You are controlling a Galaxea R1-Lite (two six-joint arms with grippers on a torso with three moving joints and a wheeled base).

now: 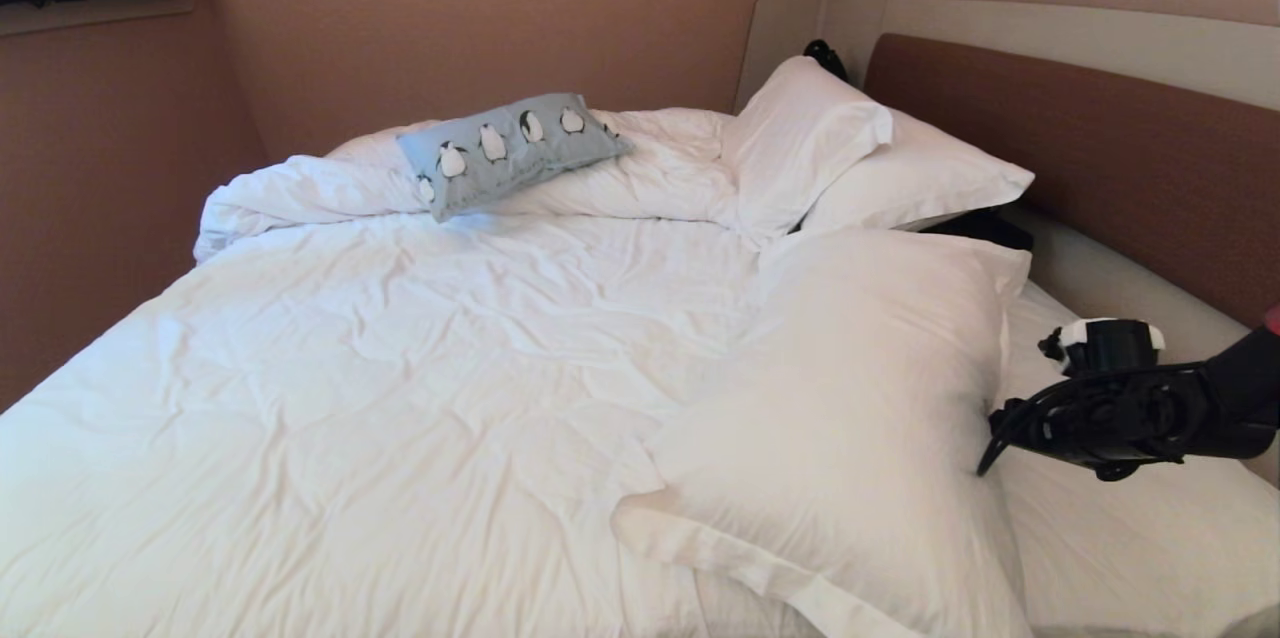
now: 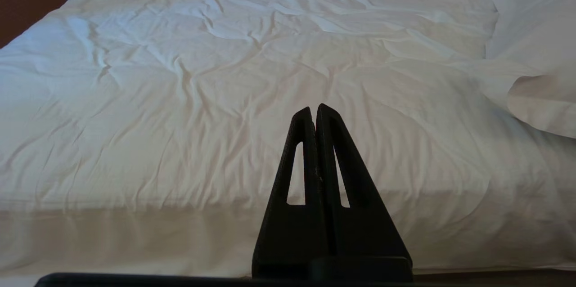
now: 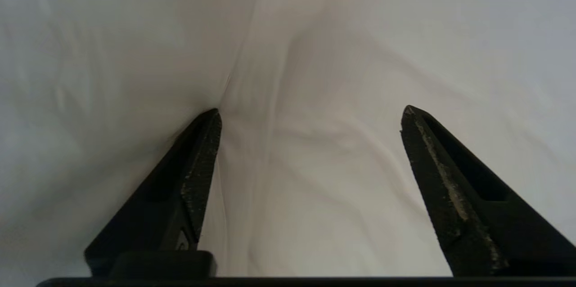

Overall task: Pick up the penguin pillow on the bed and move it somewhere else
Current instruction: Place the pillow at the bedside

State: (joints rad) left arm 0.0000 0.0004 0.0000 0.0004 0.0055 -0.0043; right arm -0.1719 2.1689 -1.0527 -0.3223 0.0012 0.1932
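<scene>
The penguin pillow (image 1: 515, 150), light grey-blue with a row of black-and-white penguins, lies on the bunched duvet at the far side of the bed (image 1: 400, 368). My right gripper (image 1: 992, 438) is far from it, at the right side of the bed, against the edge of a large white pillow (image 1: 860, 418). In the right wrist view this gripper (image 3: 310, 114) is open, one of its fingertips (image 3: 211, 120) pressing into white fabric and nothing gripped. My left gripper (image 2: 313, 109) is shut and empty, low in front of the bed's near edge.
Two more white pillows (image 1: 800, 138) (image 1: 920, 178) lean against the brown headboard (image 1: 1100, 148). A dark object (image 1: 825, 53) sits behind them. Pink walls close in the bed's far side and left side. The rumpled white duvet (image 2: 225, 75) spreads wide.
</scene>
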